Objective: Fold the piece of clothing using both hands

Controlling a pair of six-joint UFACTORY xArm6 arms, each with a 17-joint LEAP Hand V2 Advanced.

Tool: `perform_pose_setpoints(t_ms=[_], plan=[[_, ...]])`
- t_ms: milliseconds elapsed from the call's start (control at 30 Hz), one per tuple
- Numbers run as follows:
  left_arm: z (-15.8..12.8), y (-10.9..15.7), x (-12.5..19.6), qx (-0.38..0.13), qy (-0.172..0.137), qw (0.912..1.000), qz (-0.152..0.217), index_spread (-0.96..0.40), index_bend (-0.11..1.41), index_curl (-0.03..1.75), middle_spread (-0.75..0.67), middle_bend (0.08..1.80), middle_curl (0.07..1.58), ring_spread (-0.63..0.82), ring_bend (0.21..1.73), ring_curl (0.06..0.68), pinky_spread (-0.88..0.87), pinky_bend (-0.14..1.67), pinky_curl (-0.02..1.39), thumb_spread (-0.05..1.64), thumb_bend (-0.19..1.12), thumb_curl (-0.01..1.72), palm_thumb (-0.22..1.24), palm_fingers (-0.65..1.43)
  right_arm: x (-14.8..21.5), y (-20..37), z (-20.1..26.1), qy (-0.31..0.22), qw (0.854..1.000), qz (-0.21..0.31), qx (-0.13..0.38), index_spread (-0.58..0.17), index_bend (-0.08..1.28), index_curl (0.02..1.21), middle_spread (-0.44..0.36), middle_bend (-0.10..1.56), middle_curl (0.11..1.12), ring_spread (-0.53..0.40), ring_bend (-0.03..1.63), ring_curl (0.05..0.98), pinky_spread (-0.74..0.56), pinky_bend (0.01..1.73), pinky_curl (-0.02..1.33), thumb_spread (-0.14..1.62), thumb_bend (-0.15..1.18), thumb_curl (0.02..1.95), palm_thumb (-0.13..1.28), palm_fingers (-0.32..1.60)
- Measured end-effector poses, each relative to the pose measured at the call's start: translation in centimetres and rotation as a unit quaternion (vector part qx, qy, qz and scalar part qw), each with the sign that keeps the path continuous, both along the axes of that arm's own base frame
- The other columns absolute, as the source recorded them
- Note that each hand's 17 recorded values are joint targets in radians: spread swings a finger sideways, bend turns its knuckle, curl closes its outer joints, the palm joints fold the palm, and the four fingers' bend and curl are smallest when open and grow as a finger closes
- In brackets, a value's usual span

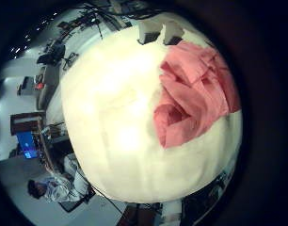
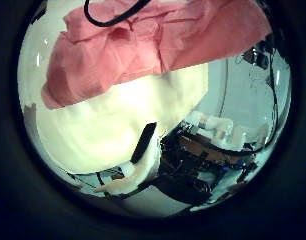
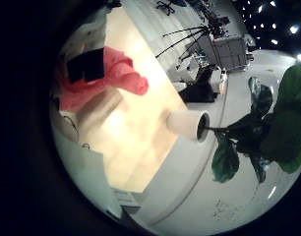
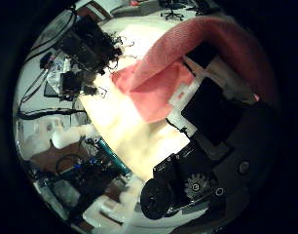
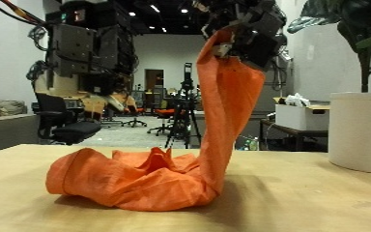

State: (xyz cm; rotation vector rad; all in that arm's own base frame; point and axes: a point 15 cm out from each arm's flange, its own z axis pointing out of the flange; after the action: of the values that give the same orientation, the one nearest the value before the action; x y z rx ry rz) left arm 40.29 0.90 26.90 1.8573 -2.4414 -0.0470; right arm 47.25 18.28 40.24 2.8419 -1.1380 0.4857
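I have a hand (image 5: 246, 34) pinching the crumpled orange-pink cloth garment (image 5: 173, 155) aloft over the counter (image 5: 314, 208); next, I'd spread it flat.

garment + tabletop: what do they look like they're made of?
Garment: soft orange woven cloth, matte, probably cotton or a blend; it drapes and bunches in loose folds under the hand lifting it. Tabletop: pale wood or wood-look laminate, smooth, low sheen; can't tell which.

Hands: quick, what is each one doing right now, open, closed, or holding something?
Left hand: open, holding nothing.
Right hand: shut on the cloth, holding one end up.
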Motion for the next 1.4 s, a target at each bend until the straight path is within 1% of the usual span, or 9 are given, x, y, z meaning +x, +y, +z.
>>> perform_pose_setpoints(t_ms=[200, 567, 967, 1033, 1067, 1133, 1167, 1267, 1400], plan=[[1.2, 3.5, -1.0, -0.001, -0.009, 0.9995, 0.030, 0.03, 0.14, 0.23, 0.37, 0.18, 0.24, 0.55, 0.40, 0.236, 0.49, 0.28, 0.32, 1.11, -0.02, 0.27, 0.26, -0.05, 0.7, 5.3, -1.3, 0.001, 0.999, 0.038, 0.001, -0.269, 1.03, 0.91, -0.159, 1.20, 0.89, -0.222, 1.35, 0.696, -0.28, 1.22, 0.77, 1.11, -0.01, 0.89, 1.07, 1.10], [0.8, 7.8, -2.4, -0.003, -0.005, 0.9970, 0.078, 0.05, 0.14, 0.24, 0.36, 0.18, 0.25, 0.54, 0.41, 0.238, 0.49, 0.28, 0.32, 1.06, -0.02, 0.27, 0.24, -0.05, 0.6, 14.0, -7.0, 0.011, 0.994, 0.108, 0.006, -0.270, 1.02, 0.92, -0.163, 1.20, 0.90, -0.220, 1.35, 0.695, -0.29, 1.22, 0.77, 1.13, -0.01, 0.89, 1.05, 1.11], [1.5, 9.0, -2.9, -0.007, -0.015, 0.9955, 0.093, 0.05, 0.14, 0.24, 0.36, 0.18, 0.26, 0.54, 0.41, 0.237, 0.49, 0.28, 0.32, 1.03, -0.03, 0.28, 0.23, -0.05, 2.0, 19.1, -13.7, 0.044, 0.989, 0.113, 0.087, -0.281, 0.95, 0.89, -0.166, 1.15, 0.87, -0.229, 1.31, 0.658, -0.35, 1.15, 0.73, 1.20, -0.03, 0.78, 0.87, 1.10], [1.3, 8.8, -3.0, -0.007, -0.013, 0.9956, 0.093, 0.05, 0.14, 0.24, 0.36, 0.18, 0.26, 0.54, 0.41, 0.237, 0.49, 0.28, 0.32, 1.03, -0.02, 0.28, 0.23, -0.05, 2.2, 19.0, -14.6, 0.048, 0.989, 0.113, 0.084, -0.294, 0.88, 0.87, -0.172, 1.12, 0.84, -0.244, 1.28, 0.633, -0.41, 1.10, 0.70, 1.21, -0.03, 0.74, 0.85, 1.04], [1.3, 8.8, -3.0, -0.008, -0.013, 0.9956, 0.092, 0.05, 0.14, 0.24, 0.36, 0.18, 0.26, 0.54, 0.41, 0.237, 0.49, 0.28, 0.32, 1.03, -0.03, 0.28, 0.23, -0.05, 2.3, 18.9, -15.0, 0.050, 0.989, 0.112, 0.083, -0.312, 0.75, 0.84, -0.182, 1.05, 0.81, -0.263, 1.23, 0.615, -0.48, 1.08, 0.68, 1.22, -0.03, 0.71, 0.83, 0.82], [1.3, 8.8, -3.0, -0.008, -0.013, 0.9956, 0.092, 0.05, 0.14, 0.24, 0.36, 0.18, 0.26, 0.54, 0.41, 0.237, 0.49, 0.28, 0.32, 1.03, -0.03, 0.28, 0.23, -0.05, 2.5, 18.7, -15.1, 0.051, 0.989, 0.111, 0.082, -0.328, 0.63, 0.82, -0.190, 0.98, 0.78, -0.282, 1.20, 0.611, -0.52, 1.11, 0.67, 1.23, -0.02, 0.69, 0.83, 0.65], [1.3, 8.8, -3.0, -0.008, -0.013, 0.9956, 0.093, 0.05, 0.14, 0.24, 0.36, 0.18, 0.27, 0.54, 0.41, 0.237, 0.49, 0.28, 0.32, 1.02, -0.02, 0.28, 0.23, -0.05, 2.6, 18.5, -15.1, 0.051, 0.989, 0.109, 0.082, -0.339, 0.54, 0.81, -0.188, 0.90, 0.77, -0.284, 1.20, 0.620, -0.52, 1.13, 0.69, 1.23, -0.02, 0.67, 0.82, 0.41], [1.3, 8.7, -3.0, -0.008, -0.013, 0.9957, 0.091, 0.05, 0.14, 0.24, 0.36, 0.18, 0.27, 0.54, 0.41, 0.237, 0.49, 0.28, 0.33, 1.02, -0.02, 0.28, 0.22, -0.05, 3.0, 18.2, -15.1, 0.049, 0.990, 0.106, 0.084, -0.383, 0.41, 0.67, -0.177, 0.66, 0.64, -0.243, 1.02, 0.526, -0.35, 0.98, 0.63, 1.22, -0.02, 0.62, 0.81, 0.00], [1.3, 8.4, -2.9, -0.008, -0.013, 0.9959, 0.089, 0.06, 0.14, 0.24, 0.36, 0.18, 0.27, 0.54, 0.41, 0.237, 0.49, 0.28, 0.33, 1.02, -0.02, 0.28, 0.22, -0.05, 4.4, 17.5, -13.3, 0.026, 0.990, 0.100, 0.098, -0.390, 0.32, 0.55, -0.120, 0.46, 0.53, -0.145, 0.86, 0.424, -0.10, 0.92, 0.56, 1.19, -0.02, 0.58, 0.80, -0.04]])
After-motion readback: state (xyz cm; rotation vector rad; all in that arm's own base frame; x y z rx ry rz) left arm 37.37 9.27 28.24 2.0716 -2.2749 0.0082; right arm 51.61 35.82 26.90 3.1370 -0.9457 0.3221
